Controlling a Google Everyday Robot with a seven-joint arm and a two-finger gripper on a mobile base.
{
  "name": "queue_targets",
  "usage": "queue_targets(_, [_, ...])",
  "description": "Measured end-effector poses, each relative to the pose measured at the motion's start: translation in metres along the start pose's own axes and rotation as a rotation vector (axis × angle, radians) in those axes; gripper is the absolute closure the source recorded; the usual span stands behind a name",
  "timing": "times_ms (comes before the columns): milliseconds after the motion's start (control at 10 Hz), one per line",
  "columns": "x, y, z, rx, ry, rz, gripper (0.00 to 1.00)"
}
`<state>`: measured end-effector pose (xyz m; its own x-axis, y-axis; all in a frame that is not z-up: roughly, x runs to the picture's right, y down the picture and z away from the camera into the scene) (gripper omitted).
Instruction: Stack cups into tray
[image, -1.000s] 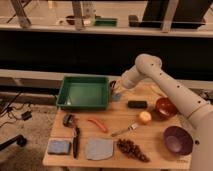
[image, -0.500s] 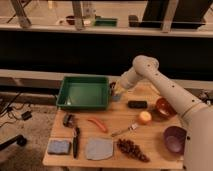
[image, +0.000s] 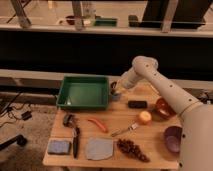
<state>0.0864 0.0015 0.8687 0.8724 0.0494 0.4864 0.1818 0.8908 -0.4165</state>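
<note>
A green tray (image: 84, 93) sits at the back left of the wooden table and looks empty. My gripper (image: 116, 90) hangs just off the tray's right rim, pointing down. A small bluish cup (image: 116, 96) is at its lower end, partly hidden by the gripper. I cannot tell whether the gripper is touching the cup. My white arm (image: 150, 75) reaches in from the right.
A black block (image: 137, 104), a red bowl (image: 164, 107), an orange fruit (image: 145, 117) and a purple bowl (image: 174, 138) are on the right. A fork (image: 125, 131), a red pepper (image: 98, 124), grapes (image: 133, 149), a grey cloth (image: 99, 148), a blue sponge (image: 59, 146) and a black tool (image: 75, 136) lie along the front.
My arm's elbow has shifted slightly left. The gripper stays by the tray's right rim.
</note>
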Motion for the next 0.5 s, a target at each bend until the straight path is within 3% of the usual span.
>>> queue_targets(500, [0.0088, -0.0032, 0.0003, 0.003, 0.027, 0.011, 0.87])
